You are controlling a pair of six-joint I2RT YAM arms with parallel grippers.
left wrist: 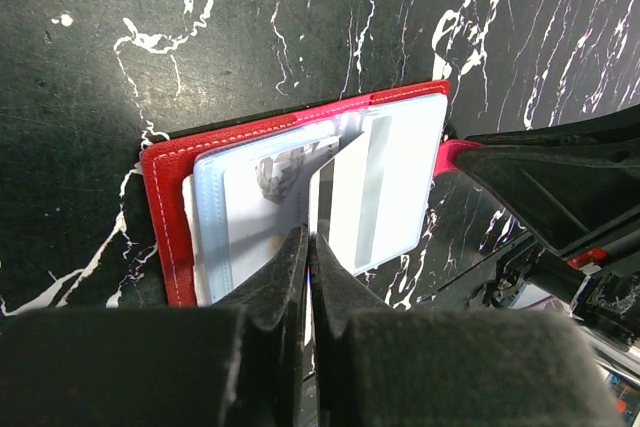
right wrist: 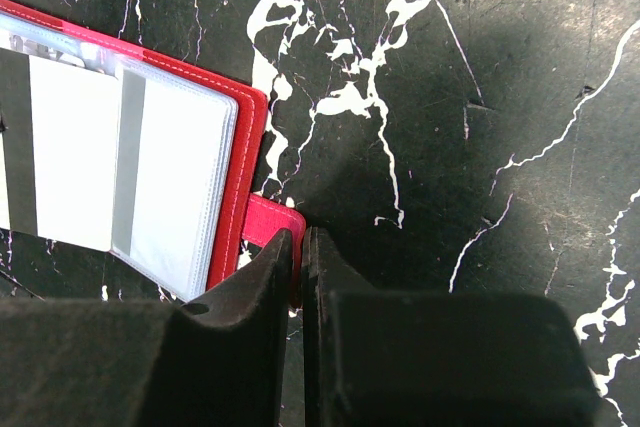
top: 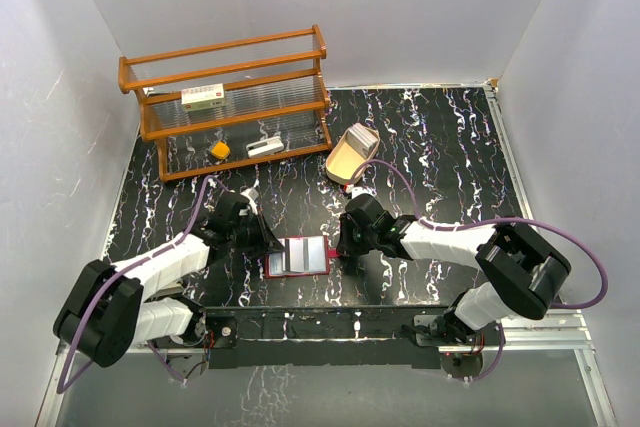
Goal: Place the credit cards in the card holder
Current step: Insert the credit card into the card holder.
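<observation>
Left gripper (left wrist: 308, 242): we see it clenched on a credit card (left wrist: 320, 192), edge-on, its tip in the open card holder (left wrist: 165, 197) just ahead.
Right gripper (right wrist: 300, 239): pinching the snap tab (right wrist: 272, 222).

You've got a bright red card holder (left wrist: 165, 197) with pale stitching; its sleeves (left wrist: 207, 237) are pale bluish-clear. Cards (left wrist: 395, 187): white, one grey stripe each. Table (top: 440, 147): black, white marble veining. Rack (top: 225, 52): orange-brown. Cables (top: 590, 257): purple.
</observation>
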